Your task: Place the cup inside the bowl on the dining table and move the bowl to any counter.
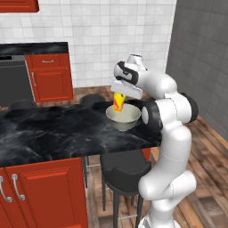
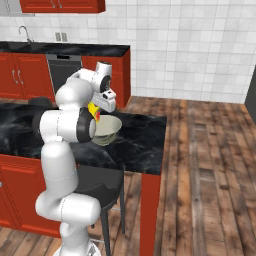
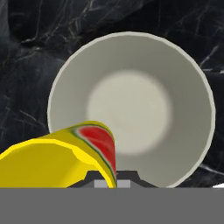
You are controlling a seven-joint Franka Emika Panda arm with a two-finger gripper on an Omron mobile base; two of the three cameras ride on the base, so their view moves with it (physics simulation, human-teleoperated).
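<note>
The yellow cup [image 1: 118,102] with its orange-red mark hangs tilted just above the pale grey-green bowl [image 1: 123,117], pinched in my shut gripper [image 1: 119,99]. The bowl stands near the right end of the black marble dining table [image 1: 53,129]. In the right base view the cup [image 2: 93,111] shows between the hand and the bowl [image 2: 107,130]. In the hand view the cup [image 3: 52,162] lies at lower left over the near rim of the bowl [image 3: 131,105], whose light inside holds nothing. The gripper [image 3: 111,180] is partly covered by the cup.
A black marble counter [image 1: 33,48] with red cabinets and a dark appliance [image 1: 15,82] runs along the tiled back wall. A dark round stool [image 1: 124,171] stands under the table's near edge beside my base. Wooden floor [image 2: 210,160] lies open to the right of the table.
</note>
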